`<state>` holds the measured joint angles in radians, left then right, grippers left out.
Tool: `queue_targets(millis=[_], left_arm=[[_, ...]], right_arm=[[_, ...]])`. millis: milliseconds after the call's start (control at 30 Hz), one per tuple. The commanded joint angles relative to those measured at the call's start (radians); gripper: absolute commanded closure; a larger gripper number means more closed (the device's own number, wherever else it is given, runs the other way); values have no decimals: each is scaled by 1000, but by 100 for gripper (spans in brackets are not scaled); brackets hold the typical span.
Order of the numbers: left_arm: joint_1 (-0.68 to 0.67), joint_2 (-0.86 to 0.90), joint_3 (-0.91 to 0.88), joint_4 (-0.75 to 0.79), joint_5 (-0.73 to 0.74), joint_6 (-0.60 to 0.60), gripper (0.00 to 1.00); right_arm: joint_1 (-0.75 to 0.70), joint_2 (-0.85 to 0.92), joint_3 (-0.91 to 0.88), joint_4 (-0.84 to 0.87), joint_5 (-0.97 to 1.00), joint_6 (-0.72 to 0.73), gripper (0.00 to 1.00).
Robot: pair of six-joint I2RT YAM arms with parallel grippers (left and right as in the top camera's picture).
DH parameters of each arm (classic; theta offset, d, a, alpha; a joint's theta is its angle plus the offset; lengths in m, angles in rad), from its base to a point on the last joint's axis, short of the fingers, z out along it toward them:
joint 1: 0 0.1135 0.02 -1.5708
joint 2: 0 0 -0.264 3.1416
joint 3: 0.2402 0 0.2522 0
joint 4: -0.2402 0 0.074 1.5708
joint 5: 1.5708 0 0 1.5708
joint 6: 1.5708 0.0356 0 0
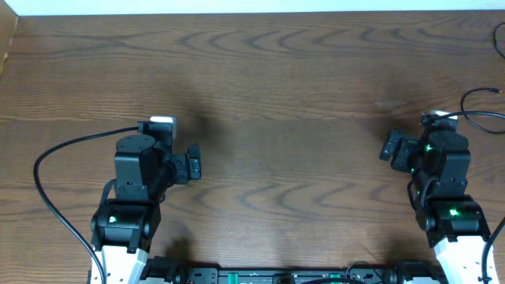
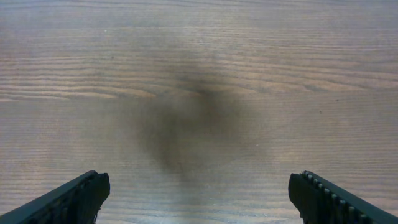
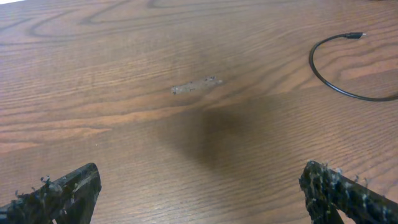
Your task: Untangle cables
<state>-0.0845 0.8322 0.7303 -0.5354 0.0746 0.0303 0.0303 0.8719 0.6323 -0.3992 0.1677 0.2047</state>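
At the far left of the overhead view we see the thick black cable (image 1: 79, 142) of the left arm (image 1: 134, 170) swinging out over the wooden table (image 1: 276, 79) and back toward the arm's base. This arm sits low at the near left. A white block tops its wrist, and a small green light glows on its lower body.

The left gripper (image 2: 199, 182) stands with its jaws spread wide and nothing between them. In the left wrist view we see only bare wood grain and a soft dark shadow between the two black fingers (image 2: 81, 193).

Toward the middle, the table shows plain brown boards. In the right wrist view a small pale scuff (image 3: 196, 85) marks the wood ahead of the right gripper (image 3: 200, 174), with another dim shadow just nearer. This gripper's jaws are also wide apart and hold nothing. Its fingertips (image 3: 71, 186) hang above the wood, apart from every cord.

The right arm (image 1: 446, 166) stands at the near right, green lights lit on its wrist and its base.

Right of it lies the black cord (image 3: 311, 62), flat on the table in an open curve. Its small plug (image 3: 356, 35) points right, and its other end runs off the right edge of the picture. The cord is well to the right of the right gripper and touches neither gripper. It is not the only thin cord we can make out in these views.
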Motion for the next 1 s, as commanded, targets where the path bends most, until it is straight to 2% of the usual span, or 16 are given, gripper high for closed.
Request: queue_targets(millis=[0,767,867,967], left_arm=[[-2,-2,2,-2,-12,6,2],[-2,-2,2,-2,-12,6,2],[-2,-2,2,-2,-12,6,2],[-2,-2,2,-2,-12,6,2]], right_arm=[[5,-6,-5,-2,12,8,1],[5,-6,-5,-137,13,8,1],[5,-6,-5,-76,10,8,1],[5,-8,-2,58,16,6,1]])
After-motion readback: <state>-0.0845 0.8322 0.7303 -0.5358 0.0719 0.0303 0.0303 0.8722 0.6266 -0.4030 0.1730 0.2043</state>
